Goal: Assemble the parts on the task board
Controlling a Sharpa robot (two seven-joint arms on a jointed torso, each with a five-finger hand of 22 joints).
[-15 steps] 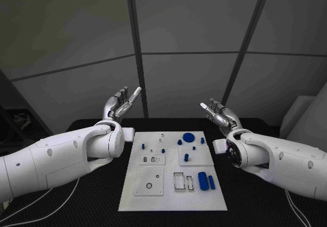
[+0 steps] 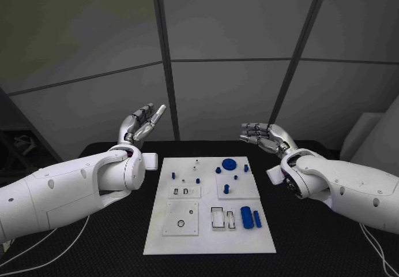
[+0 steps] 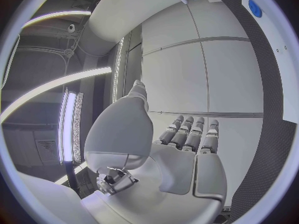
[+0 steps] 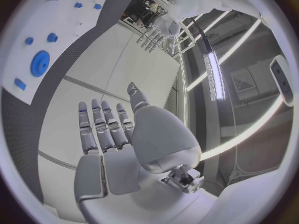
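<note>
The board (image 2: pixel 210 242) lies flat in the middle of the black table (image 2: pixel 108 242), its long side running from 6 to 12 o'clock in the head view. Blue parts sit on it: a round disc (image 2: pixel 229 163) near the far edge at about 1 o'clock from the board's centre, a small knob (image 2: pixel 247 169) just beside it, a few small pegs (image 2: pixel 174 175) scattered across the far half, and a thick cylinder (image 2: pixel 246 217) with a thinner bar (image 2: pixel 258 219) just beside it at about 4 o'clock. White inset plates (image 2: pixel 182 219) with cut-outs fill the near half.

The left hand (image 2: pixel 143 125) is raised well above the table at about 10 o'clock from the board, palm turned up, fingers stretched and side by side, holding nothing. The left wrist view shows the same hand (image 3: pixel 177 149) with its fingers straight side by side and the thumb lifted clear, nothing between them.

The right hand (image 2: pixel 264 137) is raised at about 1 o'clock from the board, well apart from it, its fingers bent forward a little and side by side, with nothing in them. In the right wrist view this hand (image 4: pixel 118 139) has its fingers laid out straight and the thumb standing off, empty; the board's edge with the disc (image 4: pixel 40 63) appears beyond it.

Neither hand touches the board or any part.
</note>
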